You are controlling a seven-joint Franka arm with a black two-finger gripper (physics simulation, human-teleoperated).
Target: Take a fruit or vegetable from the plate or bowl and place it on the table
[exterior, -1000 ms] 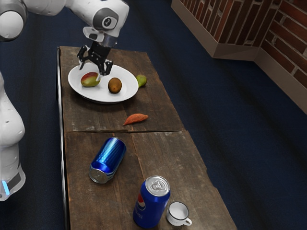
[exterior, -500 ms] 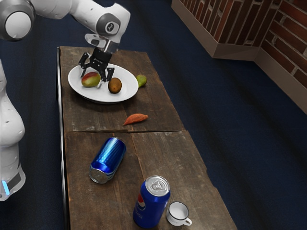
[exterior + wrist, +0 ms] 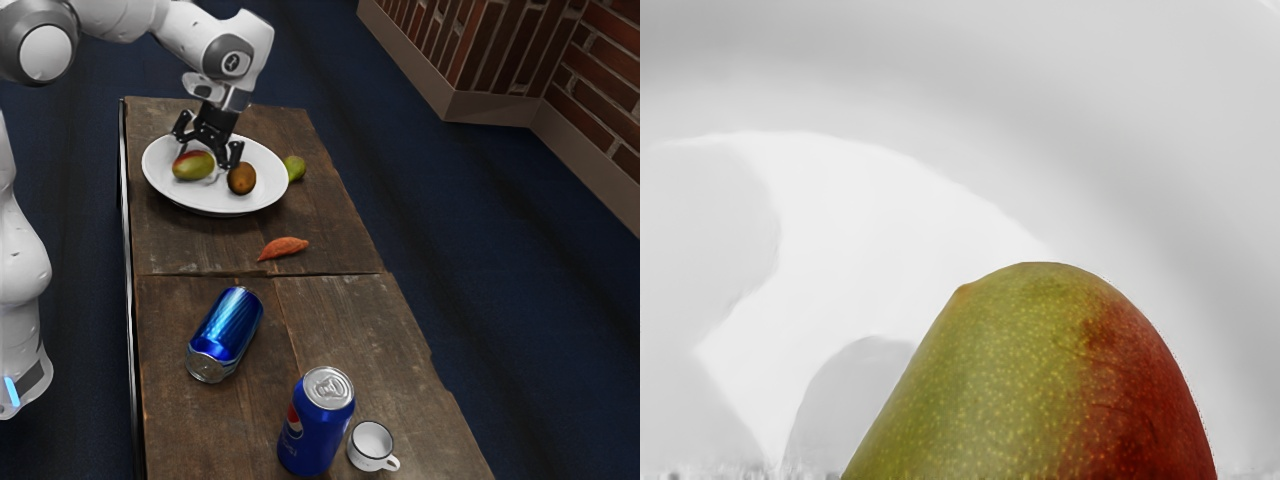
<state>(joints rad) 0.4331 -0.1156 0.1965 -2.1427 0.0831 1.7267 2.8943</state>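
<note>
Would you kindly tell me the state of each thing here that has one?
Hand, open, at the mango.
Plate, right side up, bearing fruit.
Mango, lying on the plate.
Brown fruit, lying on the plate.
Green fruit, beside the plate.
Orange vegetable, lying on the table.
Plain blue can, on its side.
Pepsi can, upright.
Mug, upright.

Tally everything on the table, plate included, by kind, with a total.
Fruit and vegetables: 4 (mango, brown one, green one, orange one)
Cans: 2 (upright can, lying can)
Mug: 1
Plate: 1
Total: 8
</note>
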